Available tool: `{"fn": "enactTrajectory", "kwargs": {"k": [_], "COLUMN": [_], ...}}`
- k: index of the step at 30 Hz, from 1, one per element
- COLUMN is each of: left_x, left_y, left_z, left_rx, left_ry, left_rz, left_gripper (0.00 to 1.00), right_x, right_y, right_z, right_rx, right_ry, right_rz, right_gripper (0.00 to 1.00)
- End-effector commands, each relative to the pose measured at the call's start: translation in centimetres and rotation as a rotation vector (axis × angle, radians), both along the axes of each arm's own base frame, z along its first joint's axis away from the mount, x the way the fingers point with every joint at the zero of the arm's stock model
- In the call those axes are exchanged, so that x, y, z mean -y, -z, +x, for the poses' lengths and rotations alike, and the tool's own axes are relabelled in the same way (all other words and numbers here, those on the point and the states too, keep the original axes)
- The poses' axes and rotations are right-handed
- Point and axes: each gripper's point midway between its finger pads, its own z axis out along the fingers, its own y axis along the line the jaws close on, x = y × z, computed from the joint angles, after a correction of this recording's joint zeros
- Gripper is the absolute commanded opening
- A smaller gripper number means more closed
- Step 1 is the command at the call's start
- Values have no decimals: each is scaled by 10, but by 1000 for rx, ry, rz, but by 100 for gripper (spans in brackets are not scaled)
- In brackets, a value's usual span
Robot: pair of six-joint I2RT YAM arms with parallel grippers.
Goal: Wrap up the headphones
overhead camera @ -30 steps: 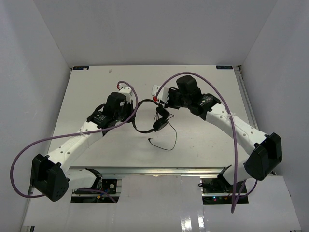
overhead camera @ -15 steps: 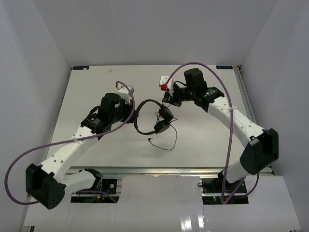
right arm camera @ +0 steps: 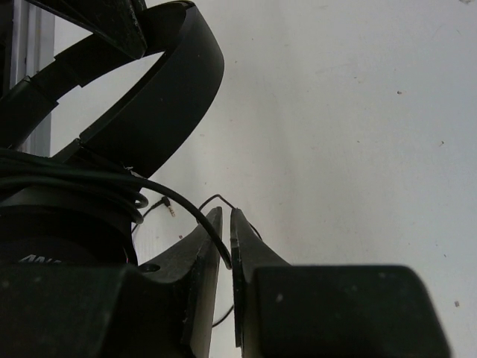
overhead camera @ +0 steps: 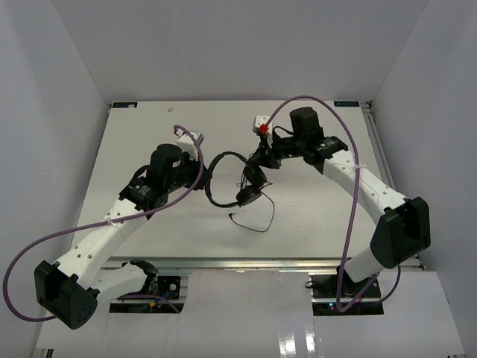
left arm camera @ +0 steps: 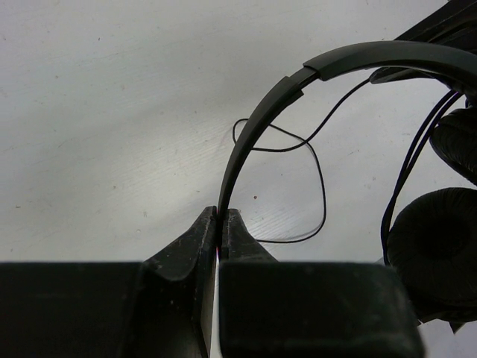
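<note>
The black headphones (overhead camera: 237, 179) hang well above the table's middle, held between both arms. My left gripper (overhead camera: 206, 179) is shut on the thin headband (left arm camera: 261, 127), with its fingertips (left arm camera: 232, 224) pinching the band near its middle. One round padded earcup (left arm camera: 436, 239) hangs to the right of that grip. My right gripper (overhead camera: 261, 160) sits by the earcups, and its jaws (right arm camera: 226, 216) are shut on the thin cord (right arm camera: 186, 209). Several turns of cord lie around the earcup (right arm camera: 59, 224). The rest of the cord (overhead camera: 262, 218) lies in a loop on the table and ends in the small plug (right arm camera: 170, 209).
The white tabletop (overhead camera: 149, 142) has a raised metal rail along its right side (overhead camera: 376, 149) and white walls on three sides. Purple cables (overhead camera: 45, 231) arch out from both arms. The arm bases (overhead camera: 141, 280) stand at the near edge.
My right wrist has swung to the right and back. The left arm has risen slightly, still on the headband. The headphones have shifted only a little.
</note>
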Motion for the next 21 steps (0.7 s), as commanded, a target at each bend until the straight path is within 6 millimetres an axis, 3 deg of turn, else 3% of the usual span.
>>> {"fn": "enactTrajectory", "kwargs": {"k": [1, 10, 13, 21], "left_x": [-3, -7, -5, 3], "left_y": [-35, -43, -58, -86], "left_z": [3, 3, 5, 6], "left_rx": [64, 75, 91, 95], "left_ry": [-27, -41, -46, -52], "left_rz": [-42, -35, -58, -142], "left_gripper": [0, 0, 0, 0], "right_x": [-5, -13, -15, -22], "right_y": [-12, -8, 0, -3], "right_z": [-4, -13, -19, -30], "right_rx": [-28, -83, -129, -182], "right_ry": [-49, -125, -154, -222], "right_rz": [93, 170, 191, 284], "right_gripper": [16, 17, 17, 21]}}
